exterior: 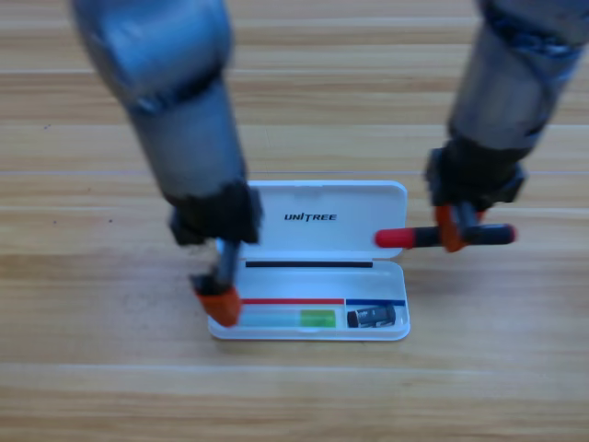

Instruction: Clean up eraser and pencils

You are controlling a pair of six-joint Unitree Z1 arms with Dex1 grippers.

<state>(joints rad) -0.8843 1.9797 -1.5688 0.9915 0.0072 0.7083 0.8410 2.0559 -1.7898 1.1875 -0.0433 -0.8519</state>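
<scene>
The white case [322, 207] lies open mid-table. In its lower tray the small dark eraser [371, 317] sits at the right end. The pale green pencil [293, 319] lies left of it in the same tray. My left gripper [219, 304] hangs at the tray's left end, just off the green pencil's tip. Over the case's right edge my right gripper [453, 235] is shut on the black marker with the red cap [445, 237], holding it level, red end toward the lid.
Bare wooden table [92, 368] lies all around the case. Both arms come down from the top of the view, one on each side of the lid.
</scene>
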